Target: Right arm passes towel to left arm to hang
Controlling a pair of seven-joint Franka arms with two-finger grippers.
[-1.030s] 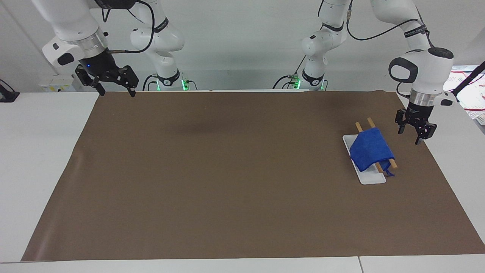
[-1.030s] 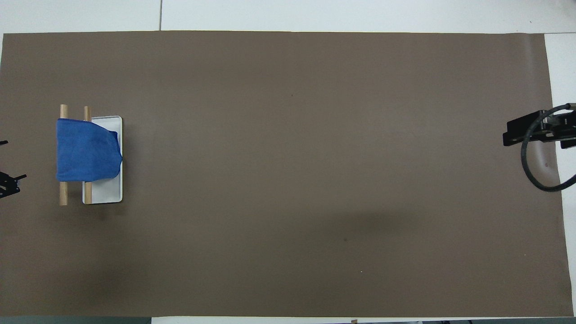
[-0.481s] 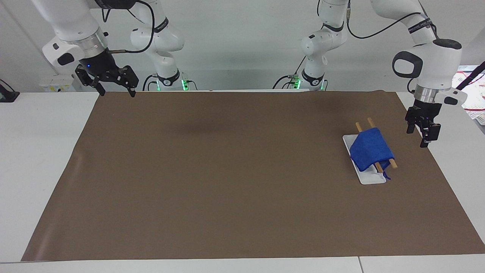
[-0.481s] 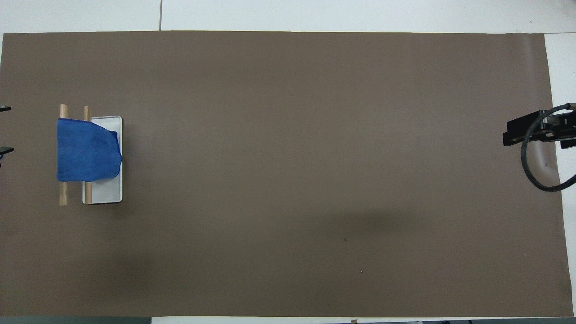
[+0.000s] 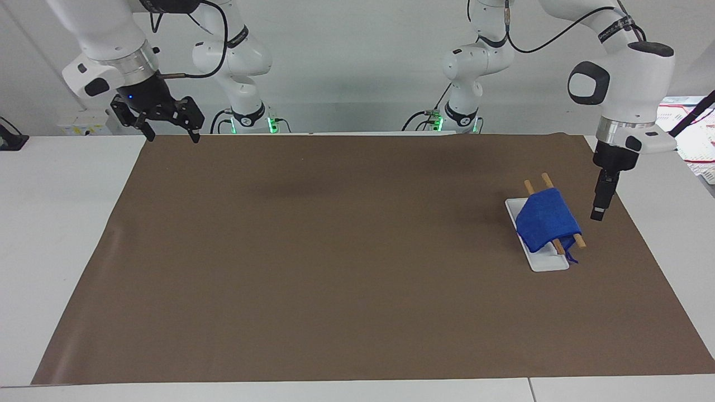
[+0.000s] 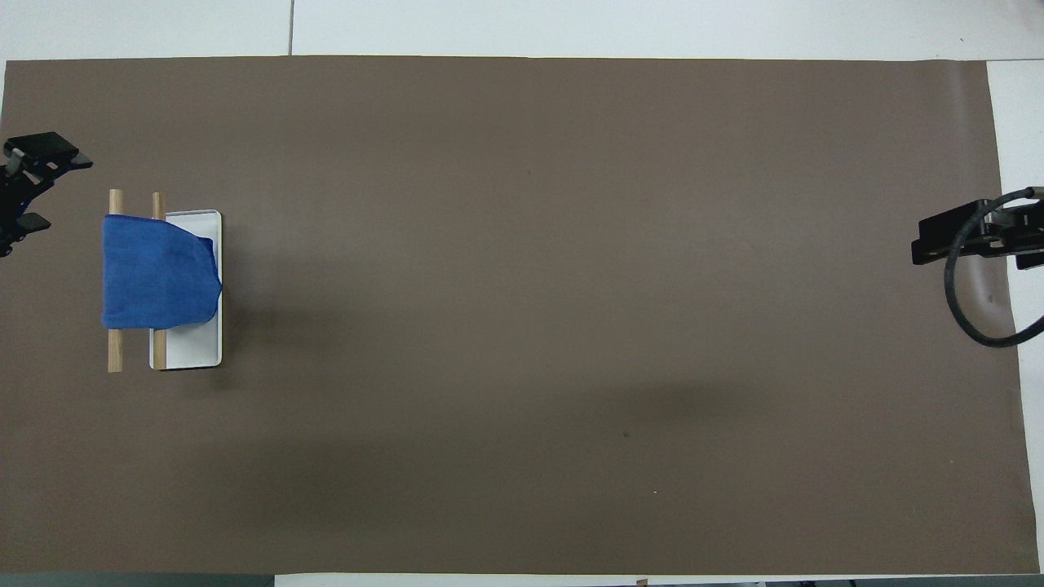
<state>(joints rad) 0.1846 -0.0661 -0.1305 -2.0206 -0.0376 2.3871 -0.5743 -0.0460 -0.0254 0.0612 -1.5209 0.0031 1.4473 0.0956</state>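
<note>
The blue towel [image 5: 546, 220] [image 6: 159, 273] hangs draped over two wooden rods [image 5: 544, 180] [image 6: 115, 350] that stand on a white tray base [image 5: 547, 263] [image 6: 196, 350], near the left arm's end of the table. A short string dangles from one towel corner. My left gripper [image 5: 599, 201] [image 6: 34, 187] hovers open just beside the rack, over the mat's edge, touching nothing. My right gripper [image 5: 173, 137] [image 6: 938, 236] waits open and empty in the air over the mat's edge at the right arm's end.
A brown mat [image 5: 335, 251] covers most of the white table [image 5: 56, 223]. A white basket-like item [image 5: 698, 167] sits off the mat at the left arm's end.
The left gripper has turned at the wrist, now edge-on in the facing view, and shifted along the rack's side. The towel and the right arm have not moved.
</note>
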